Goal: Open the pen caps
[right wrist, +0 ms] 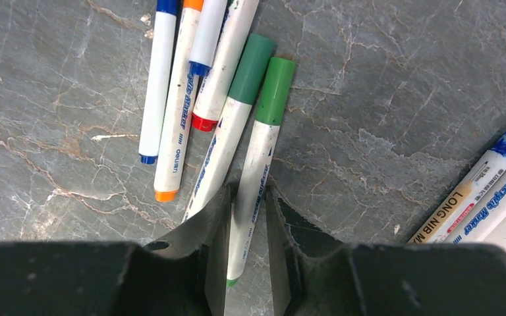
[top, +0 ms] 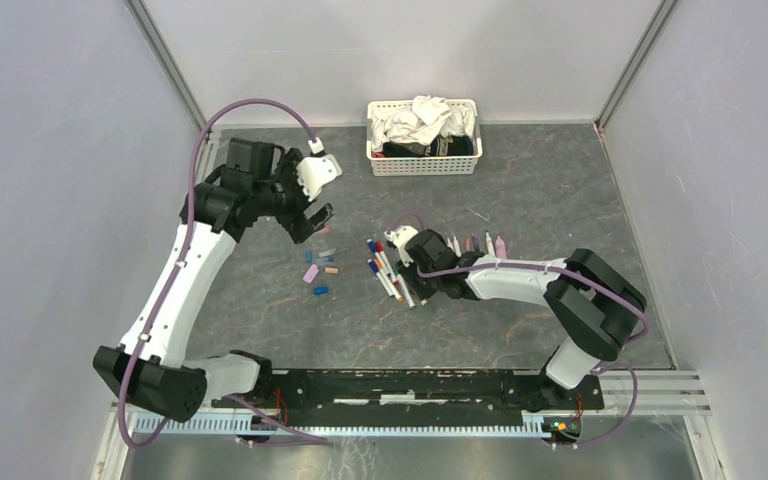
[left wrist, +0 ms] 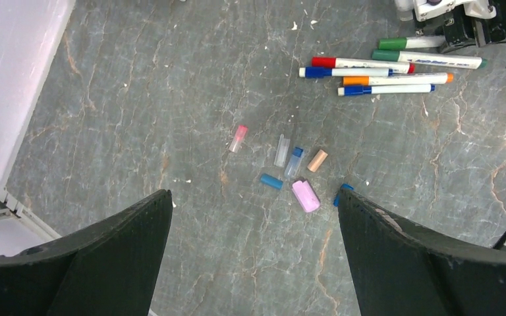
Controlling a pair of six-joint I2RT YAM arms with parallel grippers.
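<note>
Right wrist view: the right pincer [right wrist: 247,197] is still part open around the white barrel of a green-capped pen [right wrist: 258,164], which lies on the tabletop [right wrist: 382,99] beside other capped pens [right wrist: 178,99]. The left pincer [left wrist: 253,197] hangs wide open above loose pen caps [left wrist: 296,171]. Step judged: securing a pen for uncapping. The next move calls for lifting it and presenting its green cap [right wrist: 277,92] to the left pincer.

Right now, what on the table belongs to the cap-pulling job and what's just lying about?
Job:
capped pens
green-capped pen, between the jaws
loose caps

Lying about:
white basket
cloths in it
</note>
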